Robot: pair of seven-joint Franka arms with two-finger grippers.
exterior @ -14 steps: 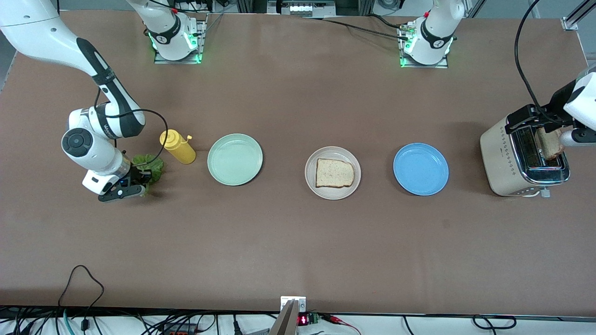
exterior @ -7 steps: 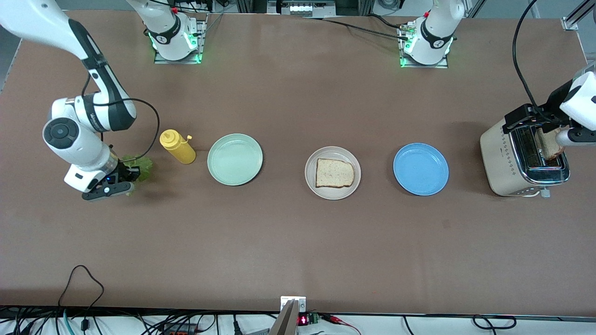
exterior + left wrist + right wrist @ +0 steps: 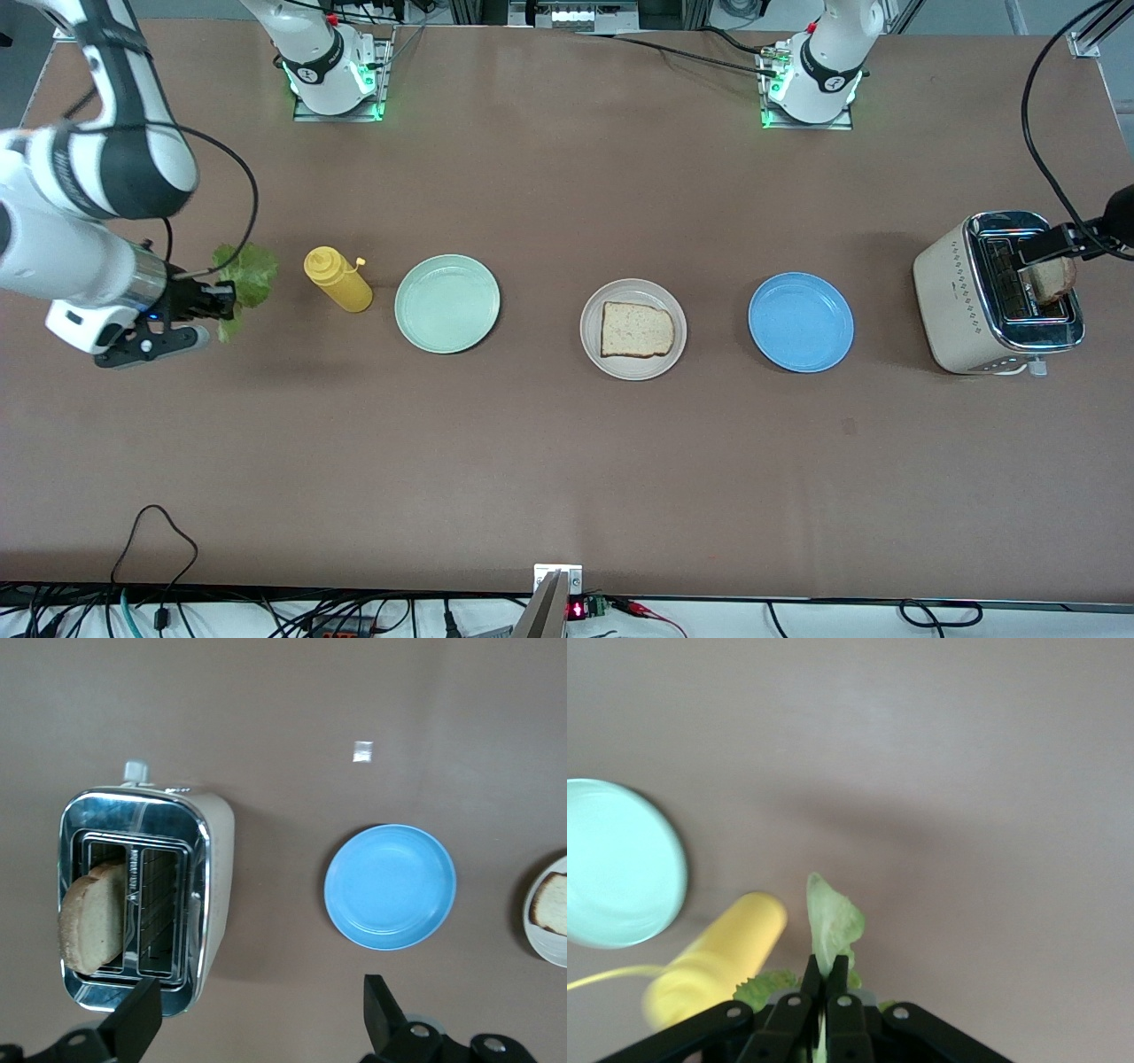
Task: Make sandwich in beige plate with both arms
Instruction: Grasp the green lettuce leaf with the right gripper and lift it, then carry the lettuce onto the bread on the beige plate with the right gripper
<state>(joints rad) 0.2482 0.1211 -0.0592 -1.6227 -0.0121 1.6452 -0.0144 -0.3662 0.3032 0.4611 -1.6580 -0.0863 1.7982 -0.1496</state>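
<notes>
matte brown table (image 3: 567,461); right end effector (image 3: 825,985) pinching ruffled lettuce leaf (image 3: 833,926); left end effector (image 3: 257,1014) agape.

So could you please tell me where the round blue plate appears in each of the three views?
Front view: the round blue plate lies between the beige plate with a bread slice and the cream toaster.
Left wrist view, mid-frame.
Right wrist view: not in it.
Shared landmark: the toaster.
</notes>
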